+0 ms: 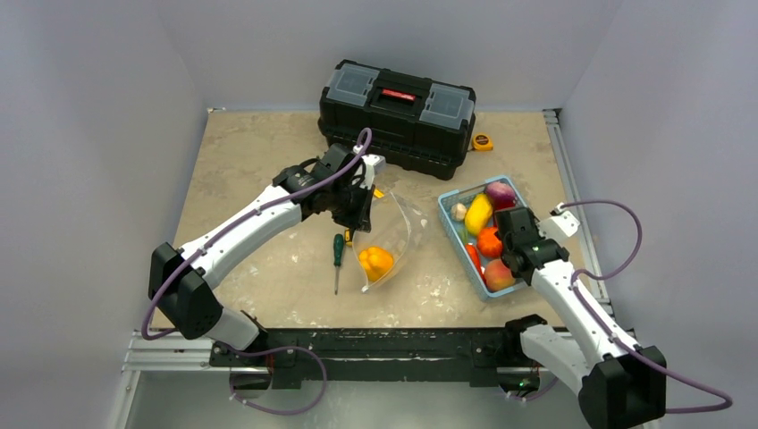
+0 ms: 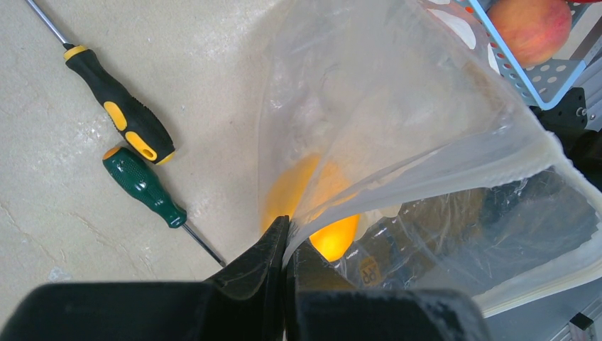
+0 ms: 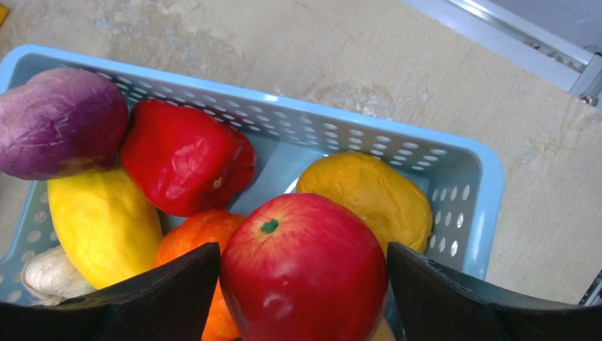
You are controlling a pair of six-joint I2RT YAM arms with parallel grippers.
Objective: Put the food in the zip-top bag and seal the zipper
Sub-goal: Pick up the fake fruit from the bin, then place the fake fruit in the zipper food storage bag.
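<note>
The bag is held up off the bench near its middle, between the screwdrivers and the basket. A fold of its clear film is pinched by the left pincer, whose fingers are pressed together on it. The lower end of the bag is rested on the bench, and one orange-yellow food piece is seen inside it there. In the left wrist view the same piece is seen through the film just past the fingertips. The zipper is seen as a thicker strip along the mouth, with its two sides spread apart, so the bag is unsealed.

Beside the bag, two screwdrivers are laid on the bench: a yellow-handled one and a green-handled one, close together.

The right pincer is lowered into the right side of the basket, about midway along. A red apple is between its fingers, which are being closed on the fruit. Around the apple, more food is packed in the basket: a purple piece, a red pepper, a yellow piece, an orange one, a mustard-coloured one and a whitish one.

A black toolbox is set at the far edge of the bench.
</note>
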